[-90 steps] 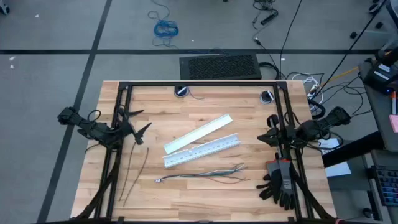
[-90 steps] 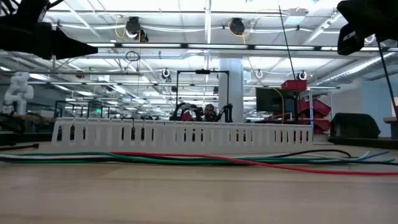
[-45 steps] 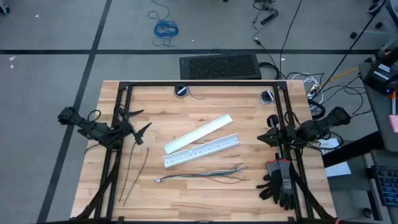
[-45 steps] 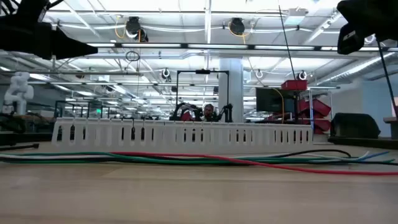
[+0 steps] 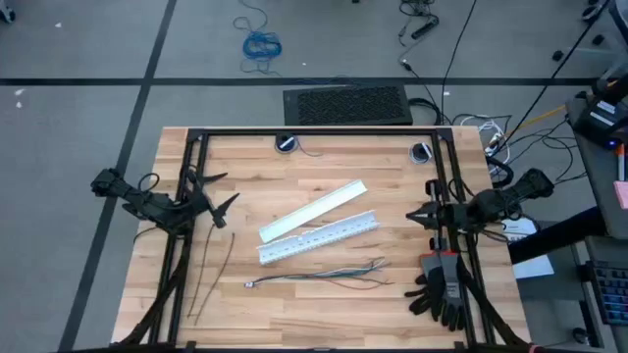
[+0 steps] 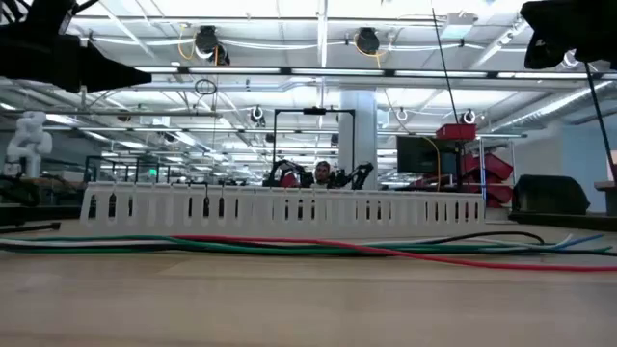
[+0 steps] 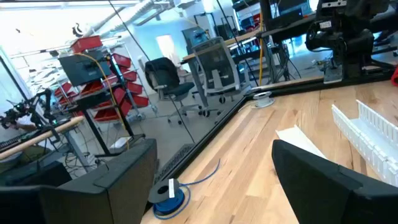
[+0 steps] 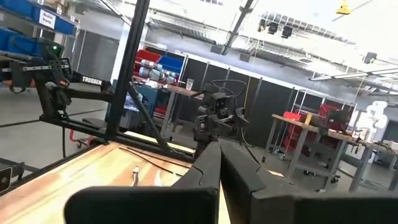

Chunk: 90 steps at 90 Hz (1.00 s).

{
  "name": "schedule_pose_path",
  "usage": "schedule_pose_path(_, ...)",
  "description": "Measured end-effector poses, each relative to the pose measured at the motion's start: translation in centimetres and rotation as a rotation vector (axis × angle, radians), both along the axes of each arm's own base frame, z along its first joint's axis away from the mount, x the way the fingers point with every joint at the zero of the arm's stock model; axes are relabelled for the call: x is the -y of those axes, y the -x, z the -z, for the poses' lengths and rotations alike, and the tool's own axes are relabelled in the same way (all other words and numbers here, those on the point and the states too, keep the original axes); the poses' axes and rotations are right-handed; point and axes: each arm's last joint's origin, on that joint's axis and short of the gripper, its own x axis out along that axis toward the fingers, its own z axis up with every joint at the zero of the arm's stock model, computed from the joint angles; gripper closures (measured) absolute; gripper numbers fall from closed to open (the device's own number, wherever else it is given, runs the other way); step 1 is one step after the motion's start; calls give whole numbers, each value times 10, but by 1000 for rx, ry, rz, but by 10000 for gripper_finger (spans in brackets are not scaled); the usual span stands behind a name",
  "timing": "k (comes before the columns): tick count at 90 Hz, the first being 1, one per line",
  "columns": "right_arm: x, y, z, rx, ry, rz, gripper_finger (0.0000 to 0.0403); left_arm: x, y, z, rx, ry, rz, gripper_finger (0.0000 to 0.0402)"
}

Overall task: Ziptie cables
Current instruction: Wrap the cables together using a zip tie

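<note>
The cables (image 5: 319,274) lie loose on the table (image 5: 392,176), just in front of two white slotted strips (image 5: 316,223). The zipties (image 5: 214,277) lie near the left edge, thin and hard to trace. The left gripper (image 5: 221,193) hovers above them, fingers spread. The right gripper (image 5: 419,217) seems closed, fingers meeting at a point; gloves (image 5: 439,291) lie near it.

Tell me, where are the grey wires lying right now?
From above, the grey wires lie near the table's front edge, just below the white slotted strips.
</note>
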Motion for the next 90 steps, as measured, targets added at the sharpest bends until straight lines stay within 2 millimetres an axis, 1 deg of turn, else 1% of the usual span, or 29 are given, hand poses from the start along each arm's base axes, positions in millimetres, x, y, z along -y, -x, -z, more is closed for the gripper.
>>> schedule_pose_path(8, 0, 0, 0, -2, -21, -5, 403, 0, 0, 0, 0, 0, 0, 87)
schedule_pose_path(25, 0, 0, -1, -5, -197, -50, 403, 0, 0, 0, 0, 0, 0, 87)
schedule_pose_path(33, 1, 1, -5, 36, -228, -58, 403, 0, 0, 0, 1, 1, 0, 87)
schedule_pose_path(57, 1, 3, -10, 82, -247, -62, 403, 0, 0, 0, -1, -1, 0, 87)
schedule_pose_path(70, 1, 2, -7, 59, -208, -44, 403, -1, 0, -1, -103, -193, -22, 87)
schedule_pose_path(75, 2, 1, -5, 41, -200, -12, 403, 0, 0, -1, -98, -196, 8, 87)
schedule_pose_path(79, 3, 1, -3, 21, -198, 38, 403, 1, -1, -3, -57, -153, 50, 87)
schedule_pose_path(84, 6, 0, -1, -2, -215, 142, 403, 1, -1, -4, -7, -82, 72, 87)
schedule_pose_path(90, 11, 0, 1, -16, -278, 300, 403, 1, -2, -2, 57, 56, 97, 87)
